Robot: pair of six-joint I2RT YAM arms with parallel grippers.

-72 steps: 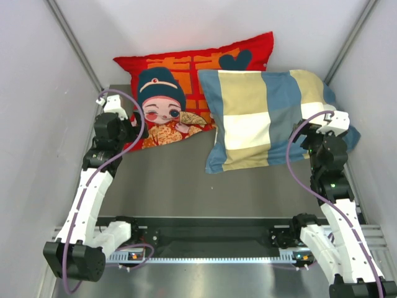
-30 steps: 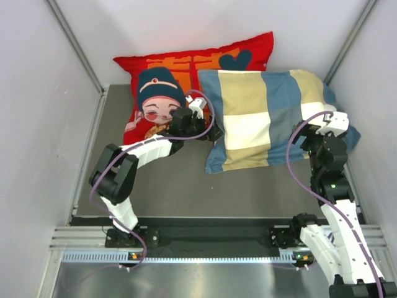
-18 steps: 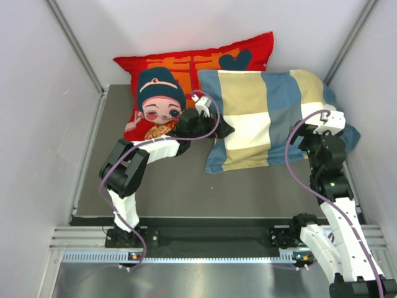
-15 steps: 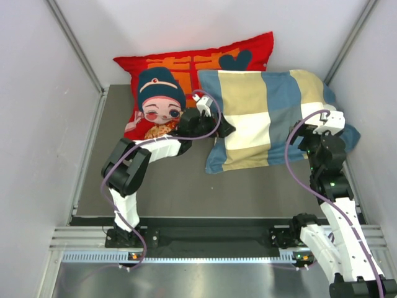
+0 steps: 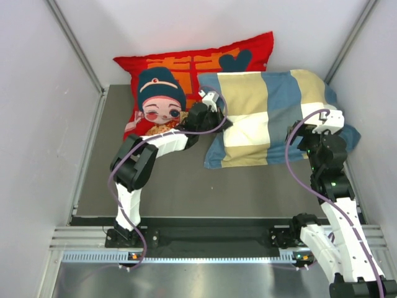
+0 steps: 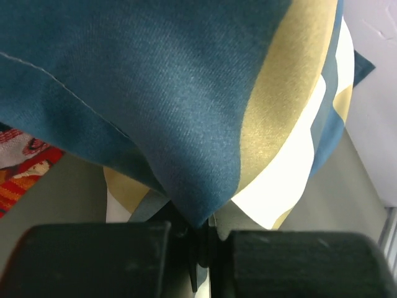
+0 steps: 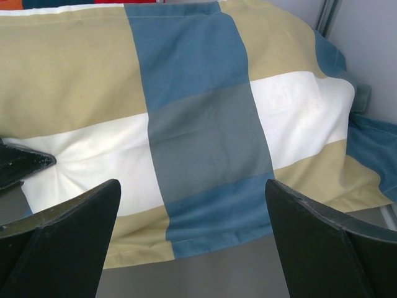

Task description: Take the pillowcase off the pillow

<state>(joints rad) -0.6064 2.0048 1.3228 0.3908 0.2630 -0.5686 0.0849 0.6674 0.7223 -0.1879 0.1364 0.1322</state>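
The pillowcase (image 5: 267, 118), in blue, tan and cream checks, lies plump at the back right of the grey mat, and the pillow is hidden inside it. My left gripper (image 5: 218, 124) is at its left edge, shut on a fold of the blue fabric (image 6: 186, 93). In the left wrist view that fold runs down into the closed jaws of the left gripper (image 6: 200, 230). My right gripper (image 5: 308, 138) hovers by the pillowcase's right side, open with nothing between its fingers. In the right wrist view it (image 7: 192, 248) faces the checked fabric (image 7: 198, 124).
A red cartoon-figure cushion (image 5: 180, 68) leans at the back left, touching the pillowcase's left end. White walls close in on both sides and at the back. Bare grey mat (image 5: 186, 186) stretches in front of the pillowcase. A metal rail (image 5: 205, 239) runs along the near edge.
My left arm swung from the left side across to the pillowcase's left edge, and its jaws closed on the blue fabric, bunching that edge. The right arm barely moved.
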